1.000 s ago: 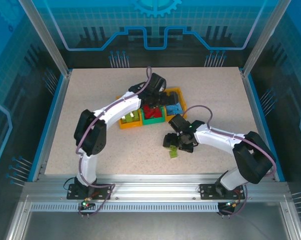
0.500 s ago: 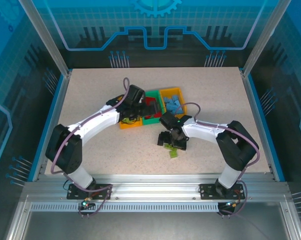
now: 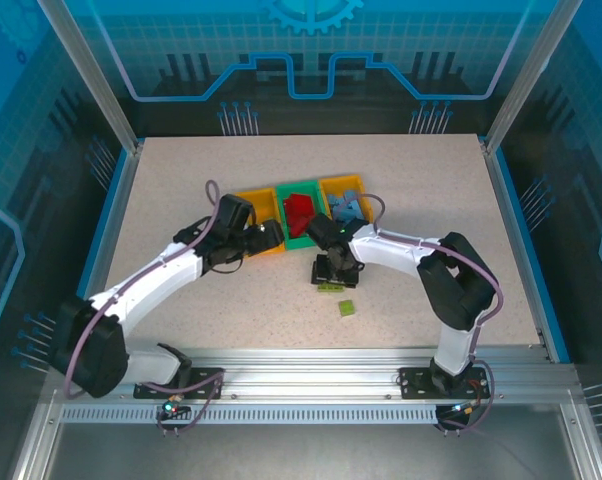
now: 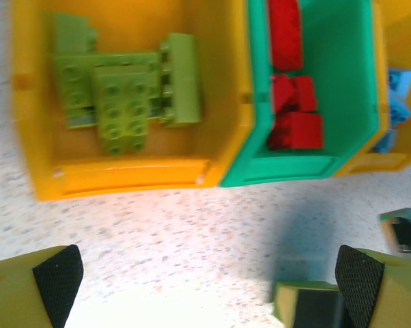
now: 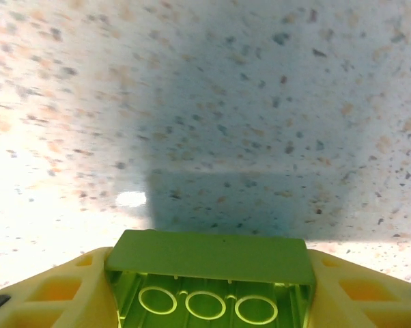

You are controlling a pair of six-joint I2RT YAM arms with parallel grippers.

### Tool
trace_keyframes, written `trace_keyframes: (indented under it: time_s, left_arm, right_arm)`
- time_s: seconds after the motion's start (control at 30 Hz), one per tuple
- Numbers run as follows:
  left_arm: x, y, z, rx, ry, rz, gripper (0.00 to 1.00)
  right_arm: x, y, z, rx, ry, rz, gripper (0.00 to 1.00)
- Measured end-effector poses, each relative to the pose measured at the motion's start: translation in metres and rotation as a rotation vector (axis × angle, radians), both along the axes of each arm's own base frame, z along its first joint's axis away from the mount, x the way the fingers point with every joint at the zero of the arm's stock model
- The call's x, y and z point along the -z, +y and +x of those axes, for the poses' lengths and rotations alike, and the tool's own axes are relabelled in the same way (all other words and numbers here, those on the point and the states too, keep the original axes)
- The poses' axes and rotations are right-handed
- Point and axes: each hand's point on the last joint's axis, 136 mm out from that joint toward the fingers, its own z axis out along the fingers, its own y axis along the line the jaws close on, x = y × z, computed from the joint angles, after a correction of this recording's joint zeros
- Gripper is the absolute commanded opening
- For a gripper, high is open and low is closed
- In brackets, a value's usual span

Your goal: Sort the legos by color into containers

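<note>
Lime lego [image 5: 207,258] in right end effector [image 3: 330,281]

A robotics lab cell: speckled beige bench [image 3: 181,170] walled by aluminium posts [image 3: 86,70] and blue circuit-printed panels [image 3: 311,50], white robot arms [image 3: 151,282] bolted to a slotted metal rail [image 3: 301,378] at bottom.

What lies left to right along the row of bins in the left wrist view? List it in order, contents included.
yellow-orange bin holding lime green legos → green middle bin holding red legos → second yellow-orange bin, cut off by the frame edge, with blue legos
</note>
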Motion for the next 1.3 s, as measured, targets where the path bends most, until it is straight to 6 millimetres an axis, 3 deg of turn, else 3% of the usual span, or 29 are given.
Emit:
trace_keyframes:
  time_s: [0.23, 0.37, 0.5, 0.67, 0.87, 0.93, 1.17, 1.3]
  left_arm:
    - [0.01, 0.049, -0.032, -0.131, 0.006, 0.013, 0.99]
    - [0.017, 0.06, -0.048, -0.162, 0.023, 0.02, 0.99]
    - [0.03, 0.066, -0.061, -0.187, 0.065, 0.025, 0.99]
    - [0.046, 0.07, -0.074, -0.209, 0.123, 0.035, 0.99]
    - [0.048, 0.07, -0.076, -0.218, 0.136, 0.029, 0.99]
    - [0.048, 0.07, -0.076, -0.221, 0.139, 0.024, 0.99]
    - [0.055, 0.069, -0.081, -0.222, 0.16, 0.018, 0.99]
    - [0.055, 0.068, -0.081, -0.227, 0.165, 0.01, 0.99]
  right_arm:
    - [-0.061, 0.043, 0.041, -0.074, -0.132, 0.108, 0.56]
    - [-0.1, 0.081, 0.071, -0.126, -0.207, 0.208, 0.6]
    - [-0.119, 0.12, 0.102, -0.181, -0.25, 0.283, 0.62]
    - [-0.111, 0.148, 0.131, -0.215, -0.25, 0.335, 0.67]
    - [-0.084, 0.149, 0.149, -0.193, -0.201, 0.34, 0.7]
    - [-0.081, 0.152, 0.154, -0.185, -0.194, 0.358, 0.76]
    - [-0.097, 0.173, 0.164, -0.211, -0.22, 0.454, 0.93]
    - [-0.098, 0.177, 0.162, -0.225, -0.215, 0.486, 0.97]
